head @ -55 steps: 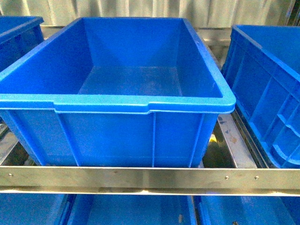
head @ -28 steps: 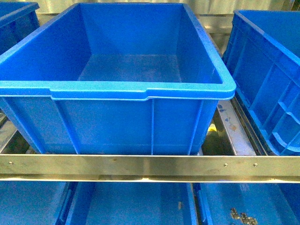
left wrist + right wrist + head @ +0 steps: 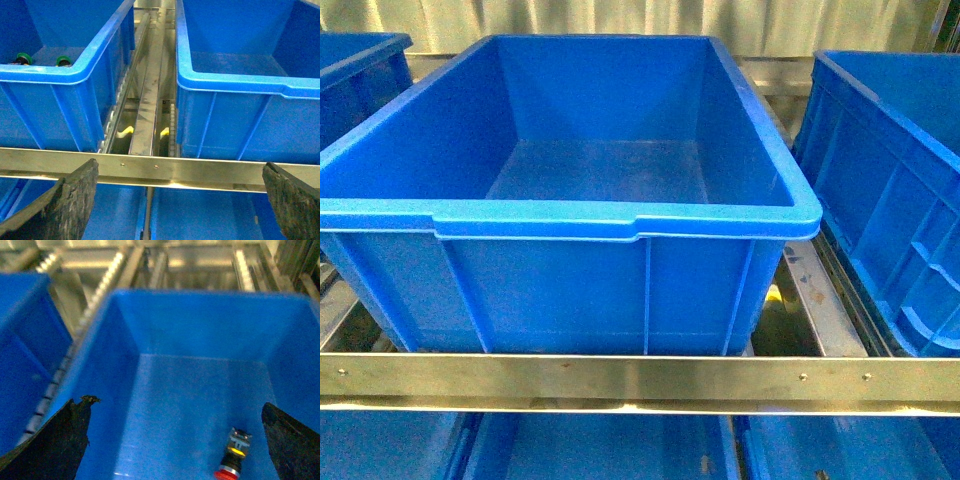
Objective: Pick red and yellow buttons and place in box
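Both tools gape empty; right tool (image 3: 172, 440) over red button (image 3: 232, 458), seemingly unlabelled.

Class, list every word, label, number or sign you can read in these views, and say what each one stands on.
None: no readable text in any view.
The blue bins and the steel rail carry no lettering.
The red-capped button shows a yellow band, too blurred to tell if it bears print.

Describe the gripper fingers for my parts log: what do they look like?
Only fingertips show, in the wrist views. The left gripper and right gripper each have two dark, near-black fingers with a rough, mottled surface and ragged edges. No cables or markings visible.
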Action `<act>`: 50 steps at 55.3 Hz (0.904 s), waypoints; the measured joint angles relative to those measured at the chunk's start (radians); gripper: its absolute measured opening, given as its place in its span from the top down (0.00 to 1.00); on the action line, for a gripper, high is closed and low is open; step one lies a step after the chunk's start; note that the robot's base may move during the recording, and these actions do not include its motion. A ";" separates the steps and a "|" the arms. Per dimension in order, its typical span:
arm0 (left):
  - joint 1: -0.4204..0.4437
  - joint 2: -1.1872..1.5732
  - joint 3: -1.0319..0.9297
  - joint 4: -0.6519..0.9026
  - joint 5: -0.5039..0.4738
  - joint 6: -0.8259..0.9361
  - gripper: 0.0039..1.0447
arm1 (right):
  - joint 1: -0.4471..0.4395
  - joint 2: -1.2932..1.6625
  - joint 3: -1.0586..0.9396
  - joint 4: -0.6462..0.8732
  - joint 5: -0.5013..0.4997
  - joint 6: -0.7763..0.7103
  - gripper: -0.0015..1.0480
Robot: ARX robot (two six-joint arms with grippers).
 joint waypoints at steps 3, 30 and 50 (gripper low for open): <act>0.000 0.000 0.000 0.000 0.000 0.000 0.07 | -0.012 -0.078 -0.073 0.038 -0.035 0.055 0.06; 0.000 0.000 0.000 0.000 0.000 0.000 0.07 | 0.115 -0.735 -0.909 0.293 0.267 0.050 0.55; 0.000 0.000 0.000 0.000 0.000 0.000 0.07 | 0.204 -0.915 -1.150 0.335 0.359 0.028 0.96</act>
